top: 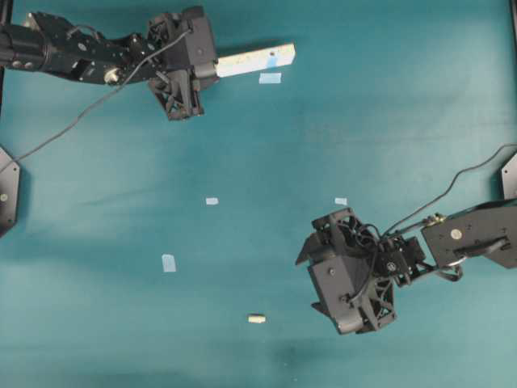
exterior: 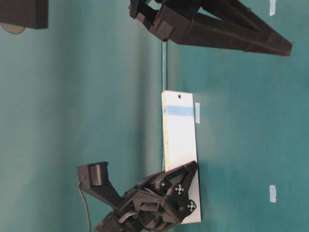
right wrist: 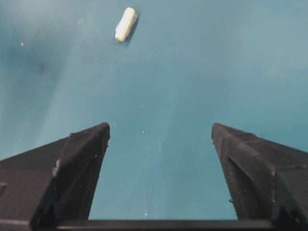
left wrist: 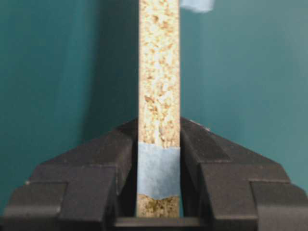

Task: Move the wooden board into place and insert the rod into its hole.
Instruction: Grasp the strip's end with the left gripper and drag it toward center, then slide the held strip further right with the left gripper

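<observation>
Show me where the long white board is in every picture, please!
Overhead: the wooden board lies at the top, sticking out to the right of the left pincer.
Table-level: it runs up the middle, hole at its top end.
Left wrist: its speckled edge stands between the shut fingers.
Right wrist: not in it.
Shared landmark: the board's blue patch.

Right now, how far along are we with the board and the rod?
Done: the left gripper is shut on the wooden board, clamping its speckled edge at the top of the overhead view. In hand: the board is gripped but not yet in place. Left: the rod lies loose on the table, untouched; the right gripper is open and empty, the rod ahead of it. Insertion has not started.
</observation>
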Controlling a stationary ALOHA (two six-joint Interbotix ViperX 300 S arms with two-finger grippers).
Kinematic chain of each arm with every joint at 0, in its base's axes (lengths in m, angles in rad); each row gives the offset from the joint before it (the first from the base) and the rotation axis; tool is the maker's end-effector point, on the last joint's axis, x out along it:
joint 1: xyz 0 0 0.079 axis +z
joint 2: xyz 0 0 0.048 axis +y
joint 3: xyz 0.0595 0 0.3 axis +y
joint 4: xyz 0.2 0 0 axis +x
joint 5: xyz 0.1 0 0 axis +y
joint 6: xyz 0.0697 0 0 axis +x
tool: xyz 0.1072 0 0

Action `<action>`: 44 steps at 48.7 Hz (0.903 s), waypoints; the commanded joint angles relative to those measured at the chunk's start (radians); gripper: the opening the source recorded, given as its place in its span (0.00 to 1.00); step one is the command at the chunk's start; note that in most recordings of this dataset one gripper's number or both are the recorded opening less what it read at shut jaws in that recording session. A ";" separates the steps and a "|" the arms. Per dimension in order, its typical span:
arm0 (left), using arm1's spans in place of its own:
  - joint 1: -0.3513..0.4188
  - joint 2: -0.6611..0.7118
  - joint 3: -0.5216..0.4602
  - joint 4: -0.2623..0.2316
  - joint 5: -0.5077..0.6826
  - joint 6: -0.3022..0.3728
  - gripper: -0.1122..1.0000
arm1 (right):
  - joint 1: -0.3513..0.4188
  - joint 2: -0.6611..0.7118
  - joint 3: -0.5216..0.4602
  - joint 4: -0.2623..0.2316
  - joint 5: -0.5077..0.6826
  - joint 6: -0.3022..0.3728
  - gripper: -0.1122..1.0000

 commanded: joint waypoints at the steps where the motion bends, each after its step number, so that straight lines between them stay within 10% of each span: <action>1: -0.034 -0.075 -0.034 -0.003 0.020 -0.015 0.29 | 0.005 -0.026 -0.017 0.000 0.000 0.000 0.92; 44: -0.428 -0.063 -0.074 -0.003 -0.009 -0.402 0.29 | 0.003 -0.026 -0.021 0.000 0.000 0.002 0.92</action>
